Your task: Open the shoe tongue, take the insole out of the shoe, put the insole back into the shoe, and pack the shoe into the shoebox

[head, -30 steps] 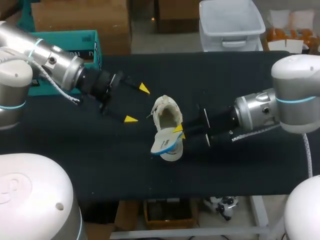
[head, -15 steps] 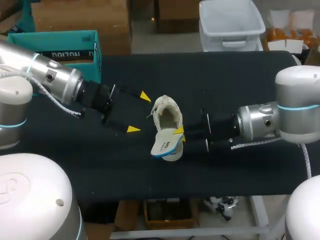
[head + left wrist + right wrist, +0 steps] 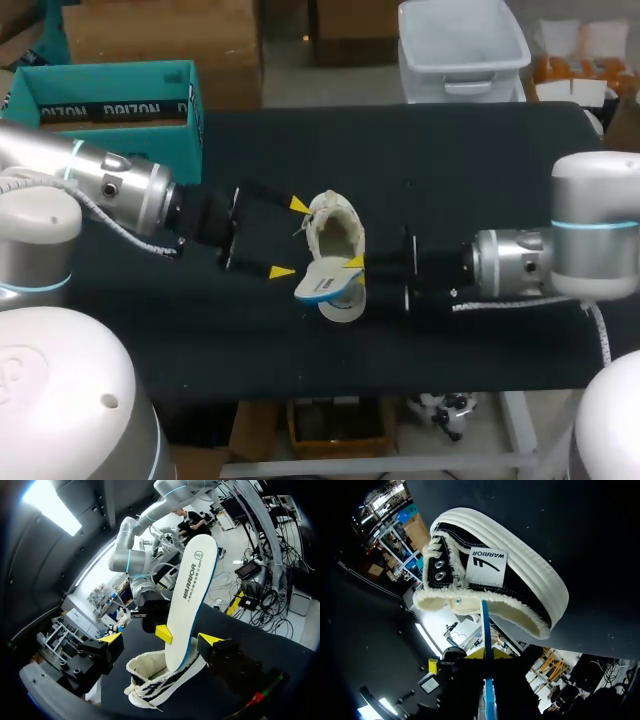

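The right end effector (image 3: 350, 265) pinches the white blue-edged insole (image 3: 318, 283) standing in the black-and-white canvas shoe (image 3: 338, 225); the left end effector (image 3: 291, 238), spread, is just beside.

Head camera: fixed above and behind, facing down on the whole black table (image 3: 450, 150) from a distance. Left wrist camera: low over the table, facing outward, close on the shoe (image 3: 150, 685) and insole (image 3: 192, 595). Right wrist camera: closer still, facing the same shoe from the opposite side, insole edge-on; all three views share both.
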`<state>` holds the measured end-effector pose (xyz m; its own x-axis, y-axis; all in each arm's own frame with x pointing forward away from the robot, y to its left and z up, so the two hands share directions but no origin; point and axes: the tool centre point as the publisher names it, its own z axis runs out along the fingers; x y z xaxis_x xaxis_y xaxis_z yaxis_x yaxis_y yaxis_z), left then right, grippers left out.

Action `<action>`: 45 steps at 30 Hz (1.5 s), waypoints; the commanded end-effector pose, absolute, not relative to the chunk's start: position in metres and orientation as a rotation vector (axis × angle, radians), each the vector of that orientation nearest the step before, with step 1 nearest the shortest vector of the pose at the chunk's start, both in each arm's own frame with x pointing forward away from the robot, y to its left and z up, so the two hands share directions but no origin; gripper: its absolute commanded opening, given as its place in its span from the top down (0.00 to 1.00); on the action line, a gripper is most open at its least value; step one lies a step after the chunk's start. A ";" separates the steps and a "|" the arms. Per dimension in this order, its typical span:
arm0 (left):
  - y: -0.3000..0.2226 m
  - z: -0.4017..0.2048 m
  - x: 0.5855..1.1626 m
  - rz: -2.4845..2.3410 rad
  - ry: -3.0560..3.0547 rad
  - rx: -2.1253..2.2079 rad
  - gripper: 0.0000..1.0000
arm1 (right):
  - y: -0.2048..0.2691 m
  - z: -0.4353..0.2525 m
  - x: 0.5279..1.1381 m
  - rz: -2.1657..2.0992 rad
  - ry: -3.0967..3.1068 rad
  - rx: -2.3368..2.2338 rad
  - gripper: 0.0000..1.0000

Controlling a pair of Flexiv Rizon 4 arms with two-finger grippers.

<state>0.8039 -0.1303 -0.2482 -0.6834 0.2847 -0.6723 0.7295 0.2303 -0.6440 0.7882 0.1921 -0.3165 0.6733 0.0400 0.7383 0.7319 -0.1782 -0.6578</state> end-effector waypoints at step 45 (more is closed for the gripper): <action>-0.156 -0.315 0.831 -1.529 2.133 0.886 0.58 | 0.182 -0.336 0.832 -0.755 -0.617 -1.561 1.00</action>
<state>0.8274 -0.1511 -0.3087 -0.7350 0.2798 -0.6177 0.6755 0.2222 -0.7031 0.8299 0.1822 -0.3328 0.6461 -0.0293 0.7627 0.7539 -0.1313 -0.6437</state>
